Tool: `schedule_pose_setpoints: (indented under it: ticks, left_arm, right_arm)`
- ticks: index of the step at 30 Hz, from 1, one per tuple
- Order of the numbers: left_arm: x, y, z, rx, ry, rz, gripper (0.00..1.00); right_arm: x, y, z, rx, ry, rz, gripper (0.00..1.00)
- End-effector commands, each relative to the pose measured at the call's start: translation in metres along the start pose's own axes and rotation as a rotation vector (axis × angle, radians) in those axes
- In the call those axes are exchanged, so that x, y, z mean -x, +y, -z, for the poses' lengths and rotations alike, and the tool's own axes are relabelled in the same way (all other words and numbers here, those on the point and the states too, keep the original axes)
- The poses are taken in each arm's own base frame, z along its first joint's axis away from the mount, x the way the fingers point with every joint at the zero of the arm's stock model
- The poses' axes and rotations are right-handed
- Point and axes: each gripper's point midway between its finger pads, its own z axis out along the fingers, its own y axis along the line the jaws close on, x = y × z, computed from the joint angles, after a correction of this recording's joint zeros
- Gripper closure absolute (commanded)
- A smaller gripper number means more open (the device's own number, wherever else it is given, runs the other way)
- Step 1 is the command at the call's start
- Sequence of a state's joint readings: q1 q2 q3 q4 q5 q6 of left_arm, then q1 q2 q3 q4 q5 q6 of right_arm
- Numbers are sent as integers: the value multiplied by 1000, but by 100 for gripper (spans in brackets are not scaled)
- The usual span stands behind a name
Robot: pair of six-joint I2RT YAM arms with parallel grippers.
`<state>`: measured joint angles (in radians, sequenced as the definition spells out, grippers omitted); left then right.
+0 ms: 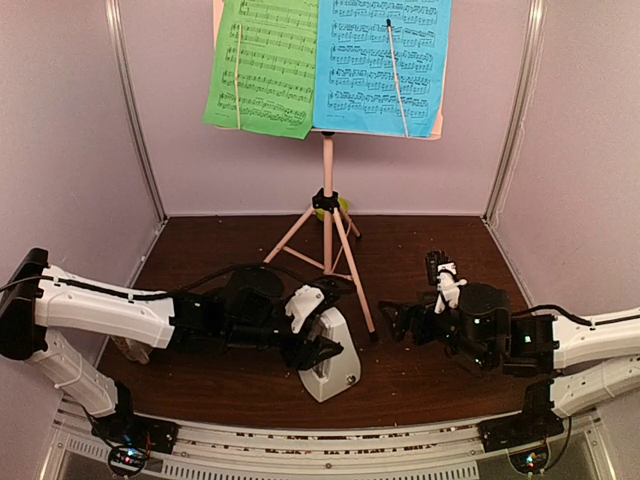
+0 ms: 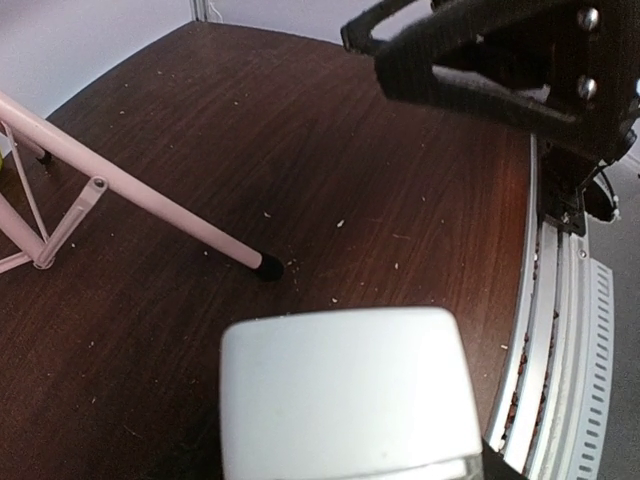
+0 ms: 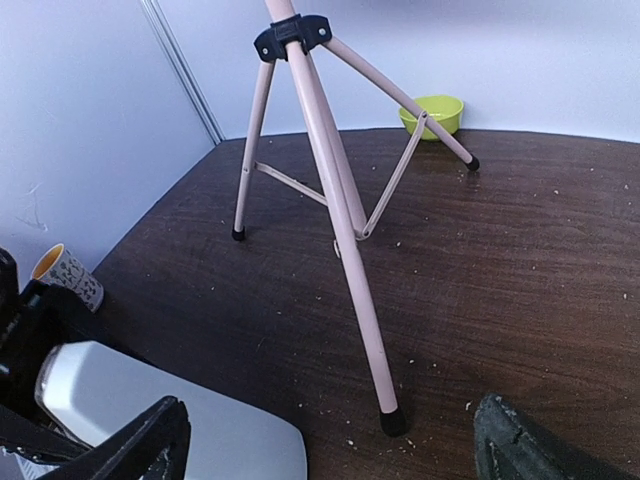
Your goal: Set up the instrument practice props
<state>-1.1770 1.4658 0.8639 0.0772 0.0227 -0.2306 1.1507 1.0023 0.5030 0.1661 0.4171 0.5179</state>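
Note:
The pink music stand (image 1: 327, 215) is upright at mid table, its tripod legs (image 3: 330, 170) spread. On its desk hang the green sheet (image 1: 262, 62) and the larger blue sheet (image 1: 382, 62). The white-grey metronome (image 1: 332, 368) sits near the front edge and fills the bottom of the left wrist view (image 2: 345, 395). My left gripper (image 1: 318, 342) is shut on its upper part; its fingers are hidden in its own wrist view. To the right, my right gripper (image 1: 397, 322) stands wide open and holds nothing (image 3: 335, 450). The stand's front foot (image 3: 392, 422) lies just ahead of it.
A lime-green bowl (image 3: 432, 113) sits behind the tripod at the back wall. A white patterned mug (image 3: 68, 275) stands at the left, beyond the metronome. Walls close the table on three sides. Crumbs speckle the dark wood (image 2: 330, 150).

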Motion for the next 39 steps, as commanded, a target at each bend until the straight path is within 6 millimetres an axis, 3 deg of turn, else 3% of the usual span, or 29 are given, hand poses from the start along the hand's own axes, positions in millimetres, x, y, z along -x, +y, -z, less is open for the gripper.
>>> schedule_pose_setpoints:
  ticks: [1, 2, 5, 6, 7, 9, 13, 17, 24, 28, 35, 39]
  left_arm:
    - [47, -11, 3, -48, -123, -63, 47]
    - [46, -11, 3, -50, -123, -69, 46]
    - [49, -10, 7, -37, -132, -71, 30]
    - [51, -10, 10, -37, -144, -69, 14]
    - [55, -11, 16, -41, -165, -65, 6]
    - [60, -13, 25, -51, -199, -54, 2]
    - [60, -12, 42, -57, -252, -21, 2]
    - [53, -11, 58, -56, -295, -3, 4]
    - [35, 0, 64, -3, -285, 13, 22]
    - [35, 1, 61, 4, -291, 4, 27]
    - [43, -5, 51, -9, -289, -29, 32]
    - [45, -6, 47, -12, -282, -33, 33]
  right_arm:
    - [22, 0, 11, -8, -41, 21, 0]
    - [25, 2, 14, 11, -49, 11, 0]
    - [31, 10, 20, 64, -55, 3, 0]
    - [32, 11, 20, 64, -44, 5, 0]
    - [33, 13, 20, 62, -32, 6, 0]
    - [35, 15, 18, 52, -13, -10, 0]
    - [32, 30, 12, 106, 21, -47, 0]
    - [22, 63, 6, 251, 94, -46, 0]
    - [14, 107, -7, 411, 176, -113, 0]
    - [7, 113, -13, 435, 198, -159, 0]
    - [-12, 99, -31, 407, 226, -269, 2]
    - [-22, 101, -39, 407, 255, -289, 5]
